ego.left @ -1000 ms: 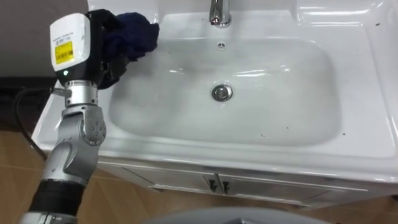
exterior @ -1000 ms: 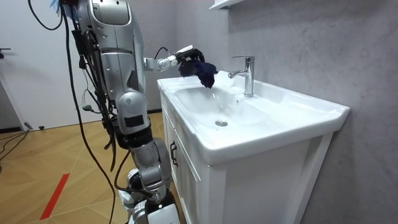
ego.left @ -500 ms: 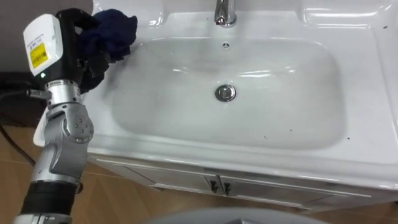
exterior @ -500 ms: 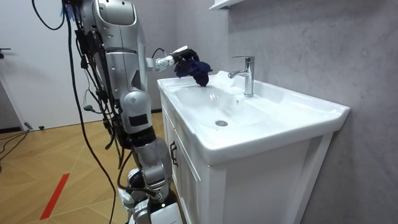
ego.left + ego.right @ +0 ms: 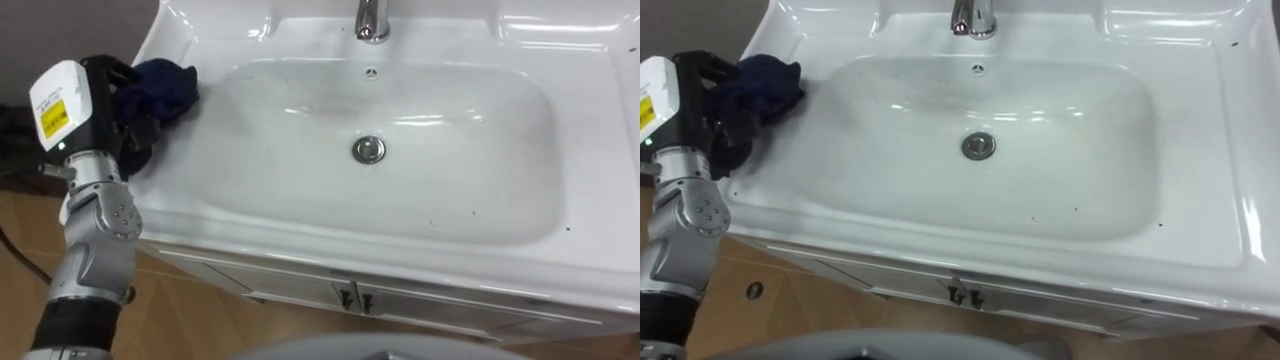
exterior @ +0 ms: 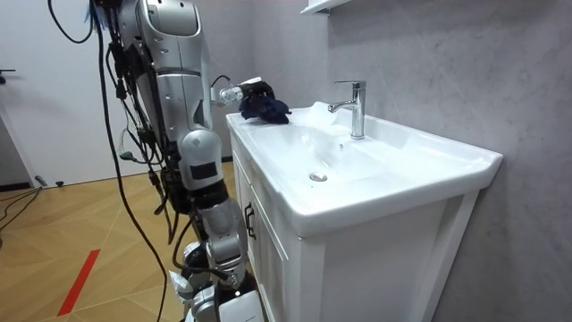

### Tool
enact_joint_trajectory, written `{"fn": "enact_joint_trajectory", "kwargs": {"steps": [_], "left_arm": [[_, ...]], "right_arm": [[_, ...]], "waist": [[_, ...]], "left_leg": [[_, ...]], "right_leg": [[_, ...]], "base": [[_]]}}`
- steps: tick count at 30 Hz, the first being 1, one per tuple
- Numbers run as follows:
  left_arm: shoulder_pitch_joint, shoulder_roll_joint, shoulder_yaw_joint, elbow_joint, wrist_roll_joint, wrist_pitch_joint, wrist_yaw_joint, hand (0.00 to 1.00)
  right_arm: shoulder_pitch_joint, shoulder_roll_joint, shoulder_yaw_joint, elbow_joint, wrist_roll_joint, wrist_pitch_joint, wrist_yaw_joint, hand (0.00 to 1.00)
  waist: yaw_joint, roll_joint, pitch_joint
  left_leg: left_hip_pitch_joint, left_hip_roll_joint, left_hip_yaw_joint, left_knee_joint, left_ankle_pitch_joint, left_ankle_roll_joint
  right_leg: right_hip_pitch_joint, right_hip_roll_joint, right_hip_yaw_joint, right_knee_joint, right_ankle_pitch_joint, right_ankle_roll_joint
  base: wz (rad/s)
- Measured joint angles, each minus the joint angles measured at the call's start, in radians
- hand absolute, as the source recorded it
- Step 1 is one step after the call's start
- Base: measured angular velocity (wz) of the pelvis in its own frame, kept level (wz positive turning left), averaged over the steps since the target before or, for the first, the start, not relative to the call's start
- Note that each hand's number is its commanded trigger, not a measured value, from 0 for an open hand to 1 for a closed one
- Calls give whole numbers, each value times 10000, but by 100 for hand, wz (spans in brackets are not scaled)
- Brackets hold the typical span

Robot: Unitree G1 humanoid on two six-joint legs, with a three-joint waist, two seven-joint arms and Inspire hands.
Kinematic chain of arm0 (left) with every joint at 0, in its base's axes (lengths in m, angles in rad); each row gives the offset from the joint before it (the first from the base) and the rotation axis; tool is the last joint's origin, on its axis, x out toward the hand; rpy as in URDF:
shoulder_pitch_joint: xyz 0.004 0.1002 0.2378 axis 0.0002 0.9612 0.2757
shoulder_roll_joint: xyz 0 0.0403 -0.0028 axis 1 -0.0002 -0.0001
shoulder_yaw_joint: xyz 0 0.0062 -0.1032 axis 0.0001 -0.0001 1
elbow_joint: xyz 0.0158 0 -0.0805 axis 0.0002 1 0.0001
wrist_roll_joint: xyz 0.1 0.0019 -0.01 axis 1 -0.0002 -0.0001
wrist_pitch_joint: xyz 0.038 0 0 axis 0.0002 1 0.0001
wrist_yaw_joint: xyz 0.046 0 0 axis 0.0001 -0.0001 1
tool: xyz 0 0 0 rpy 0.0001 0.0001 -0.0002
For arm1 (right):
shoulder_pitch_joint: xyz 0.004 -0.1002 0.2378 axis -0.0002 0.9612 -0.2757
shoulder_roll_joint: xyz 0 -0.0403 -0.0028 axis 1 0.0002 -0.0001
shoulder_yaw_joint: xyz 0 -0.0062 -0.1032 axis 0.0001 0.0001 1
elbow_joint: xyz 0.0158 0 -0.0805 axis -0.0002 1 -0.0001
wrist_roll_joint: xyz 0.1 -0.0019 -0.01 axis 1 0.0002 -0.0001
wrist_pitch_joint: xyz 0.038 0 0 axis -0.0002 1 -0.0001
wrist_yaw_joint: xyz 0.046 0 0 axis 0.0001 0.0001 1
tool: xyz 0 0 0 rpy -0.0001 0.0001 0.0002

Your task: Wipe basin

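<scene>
Bathroom: white basin (image 5: 450,195) w/ tap (image 5: 372,18) on vanity cabinet (image 6: 384,259)

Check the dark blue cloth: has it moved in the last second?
Yes. In the room view the cloth, held by the left hand, has drawn away from the faucet toward the room view's left, over the basin rim.

In the 2 eye views the tap (image 5: 371,20) is cut off by the top edge, leaving just its base. The basin's (image 5: 590,150) right rim runs out of the picture. The dark blue cloth (image 5: 162,84) covers part of the left hand (image 5: 105,95) clasping it. Dark specks (image 5: 432,224) in the bowl are too small to tell.
</scene>
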Motion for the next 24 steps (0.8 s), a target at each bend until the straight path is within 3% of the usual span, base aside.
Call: {"fn": "enact_joint_trajectory", "kwargs": {"steps": [2, 3, 4, 24], "left_arm": [[38, 0, 0, 0, 0, 85, 0, 60], [46, 0, 0, 0, 0, 98, 0, 4], [54, 0, 0, 0, 0, 119, 0, 0], [50, -5, 2, -563, 384, 203, -1, 0]], "right_arm": [[6, 0, 0, -2, 0, 40, 4, 0], [7, 0, 0, -2, 0, 48, 4, 0], [8, 0, 1, -4, 0, 49, 7, 0], [40, 7, 30, -54, 119, -18, -9, 0]], "waist": [[29, -11, -5], [41, -18, -8], [54, -32, -16], [36, -10, -23]], "left_leg": [[-2, -1, -3, 0, 0, 0], [-2, -1, -4, 0, 0, 0], [-4, -1, -7, 1, 0, 0], [-36, -6, -42, 26, 0, 0]], "right_leg": [[2, -1, -7, 0, 0, 0], [3, -2, -8, 0, 0, 0], [4, -2, -12, 0, 0, 0], [26, -2, -46, -16, -3, 3]], "base": [[0], [0], [0], [0]]}}
